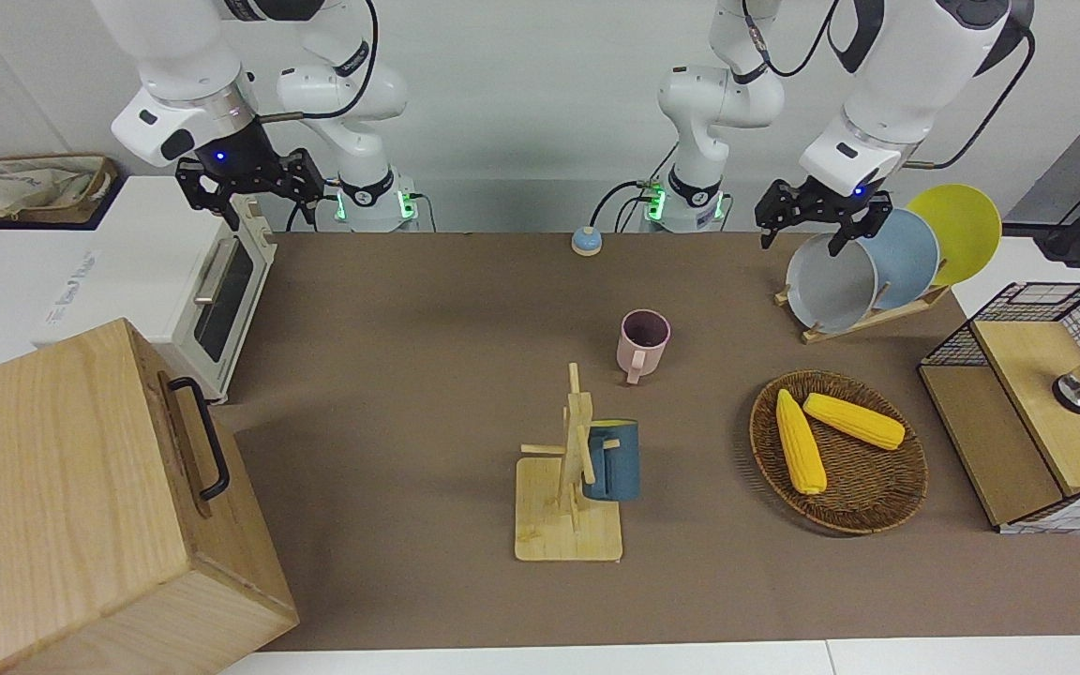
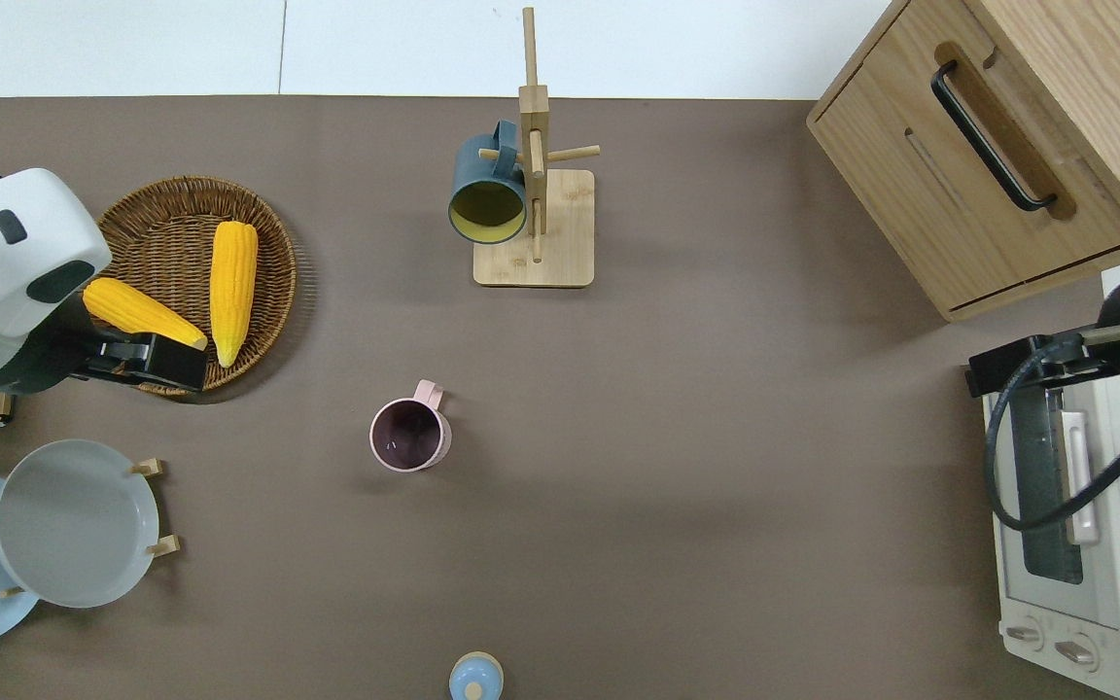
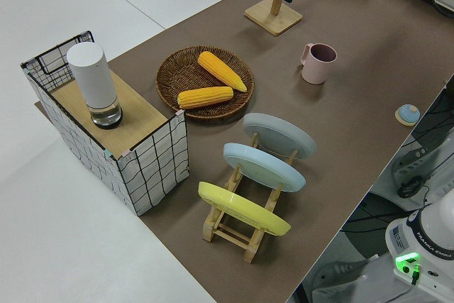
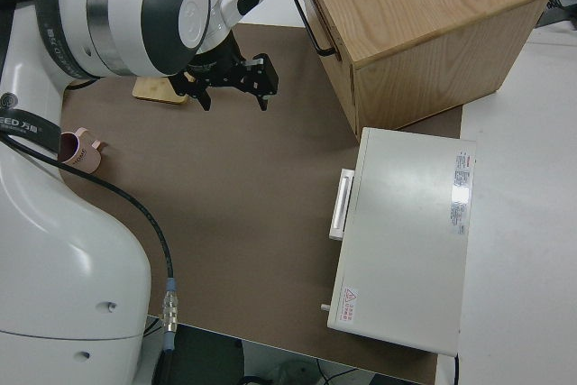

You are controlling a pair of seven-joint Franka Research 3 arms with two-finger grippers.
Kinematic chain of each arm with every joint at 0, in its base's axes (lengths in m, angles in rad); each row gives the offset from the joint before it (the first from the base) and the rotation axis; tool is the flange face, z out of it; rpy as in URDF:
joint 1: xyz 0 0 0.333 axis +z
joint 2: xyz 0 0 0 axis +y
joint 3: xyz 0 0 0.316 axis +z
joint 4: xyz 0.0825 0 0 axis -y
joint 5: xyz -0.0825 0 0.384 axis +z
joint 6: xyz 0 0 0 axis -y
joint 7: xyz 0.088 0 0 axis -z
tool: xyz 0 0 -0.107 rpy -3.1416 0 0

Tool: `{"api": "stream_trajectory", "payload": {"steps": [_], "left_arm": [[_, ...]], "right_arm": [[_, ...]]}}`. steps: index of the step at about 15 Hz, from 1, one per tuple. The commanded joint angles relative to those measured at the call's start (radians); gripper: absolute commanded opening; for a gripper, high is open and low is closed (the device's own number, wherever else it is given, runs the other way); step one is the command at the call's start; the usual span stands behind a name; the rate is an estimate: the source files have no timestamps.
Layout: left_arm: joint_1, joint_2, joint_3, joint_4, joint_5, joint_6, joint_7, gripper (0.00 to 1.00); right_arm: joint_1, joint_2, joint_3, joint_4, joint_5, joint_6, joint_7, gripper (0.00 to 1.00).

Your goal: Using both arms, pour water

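At the left arm's end of the tabletop, the left claw [image 1: 814,225] hangs with fingers spread wide, empty, apparently over the wicker basket's [image 2: 273,321] rim. Mid-tabletop, a pink mug [image 2: 410,435] stands upright; a blue mug [image 2: 488,185] hangs on the wooden rack [image 2: 534,226] near the edge farthest from the robots. At the right arm's end, the right claw [image 1: 247,190] hangs wide, empty, above the toaster oven [image 2: 1085,544].

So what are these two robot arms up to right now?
Nothing is being handled yet. Both grippers are open and empty, raised in the air: the left gripper by the plate rack, the right gripper by the toaster oven. The pink mug stands mid-table, and the blue mug hangs on the mug tree.
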Motion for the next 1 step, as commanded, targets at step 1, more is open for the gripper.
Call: {"api": "stream_trajectory", "payload": {"steps": [1], "left_arm": [[-0.047, -0.012, 0.036, -0.006, 0.016, -0.016, -0.014, 1.0]], "right_arm": [[-0.008, -0.014, 0.006, -0.012, -0.003, 0.002, -0.022, 0.994]]}}
